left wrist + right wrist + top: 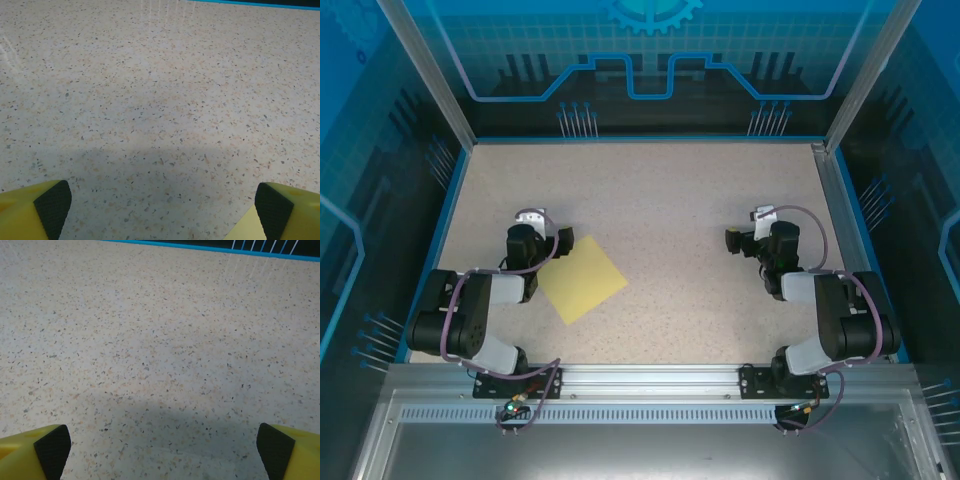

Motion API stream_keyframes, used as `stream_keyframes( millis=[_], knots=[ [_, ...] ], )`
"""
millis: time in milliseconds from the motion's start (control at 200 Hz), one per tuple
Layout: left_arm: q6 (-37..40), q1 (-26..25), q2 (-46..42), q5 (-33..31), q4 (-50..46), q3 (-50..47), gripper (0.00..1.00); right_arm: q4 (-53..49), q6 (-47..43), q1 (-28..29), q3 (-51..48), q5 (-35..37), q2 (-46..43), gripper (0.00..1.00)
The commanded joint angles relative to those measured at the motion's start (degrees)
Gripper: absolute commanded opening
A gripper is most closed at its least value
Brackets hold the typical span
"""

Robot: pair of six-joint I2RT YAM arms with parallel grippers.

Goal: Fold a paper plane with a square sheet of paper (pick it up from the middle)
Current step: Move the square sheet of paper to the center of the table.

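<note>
The square sheet of paper is plain yellow and lies flat on the speckled tabletop, turned like a diamond, left of centre. Its upper corner sits just right of my left gripper. In the left wrist view the left gripper is wide open over bare table, and a sliver of the sheet shows beside the right finger's pad. My right gripper stands far from the paper on the right side of the table. In the right wrist view it is open with nothing between its pads.
The speckled beige table is bounded by a blue rim and aluminium posts at the back corners. A metal rail runs along the near edge by both arm bases.
</note>
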Motion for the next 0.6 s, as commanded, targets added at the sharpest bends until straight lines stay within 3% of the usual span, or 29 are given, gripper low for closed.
stream_keyframes(
  millis=[0,595],
  knots=[
    [1.37,0.9,0.6,1.78,2.46,1.66,0.98,2.57,-0.92,0.49,1.47,-0.69,0.89,0.99],
    [1.28,0.99,0.6,1.96,2.41,1.75,0.99,2.48,-0.76,0.24,1.54,-1.09,0.96,1.0]
  ],
)
